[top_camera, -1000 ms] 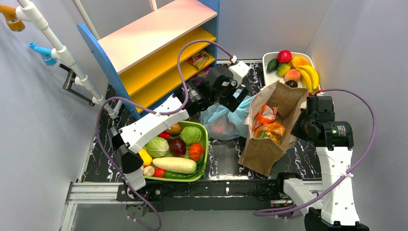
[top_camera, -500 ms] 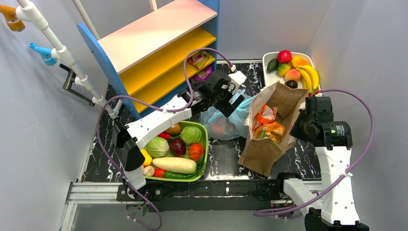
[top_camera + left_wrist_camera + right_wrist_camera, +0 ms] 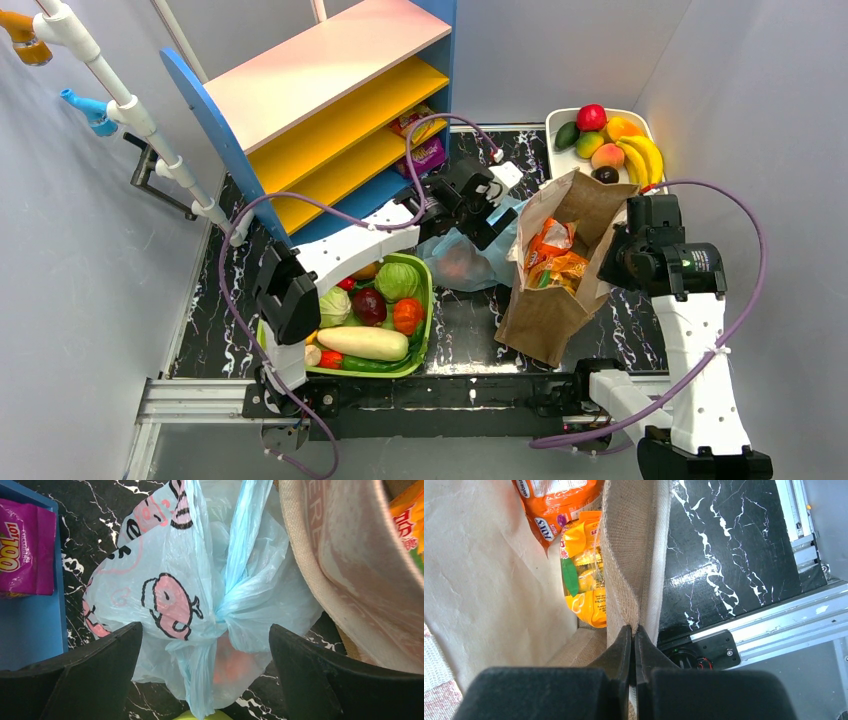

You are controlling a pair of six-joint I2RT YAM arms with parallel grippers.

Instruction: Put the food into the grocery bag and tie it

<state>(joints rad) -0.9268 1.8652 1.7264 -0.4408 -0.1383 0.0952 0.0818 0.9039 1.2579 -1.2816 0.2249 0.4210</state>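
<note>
The biggest worry is the brown paper bag. The right gripper is pinched shut on its rim, and it leans against the blue grocery bag. If that arm pulls away without letting go, I'd expect the paper bag to tip, spill its snack packets and knock the blue bag over.

The grocery bag sits on the table between the shelf and the paper bag, with the orange fruit showing through its thin skin. The left gripper hangs right over it with its jaws spread wide, holding nothing. A careless drop or sideways swing could catch a loose handle on a finger and drag the bag.

The knot is gathered, but I cannot tell how tight it is. If slack, it could slip open when lifted.

Pale walls close in on three sides. A shelf with blue sides and yellow boards fills the far left. The table is glossy black marble with white veins, slick for thin plastic. A green basket of vegetables sits at the near left, and a white tray of fruit is in the far right corner. A purple packet lies on the low shelf.
</note>
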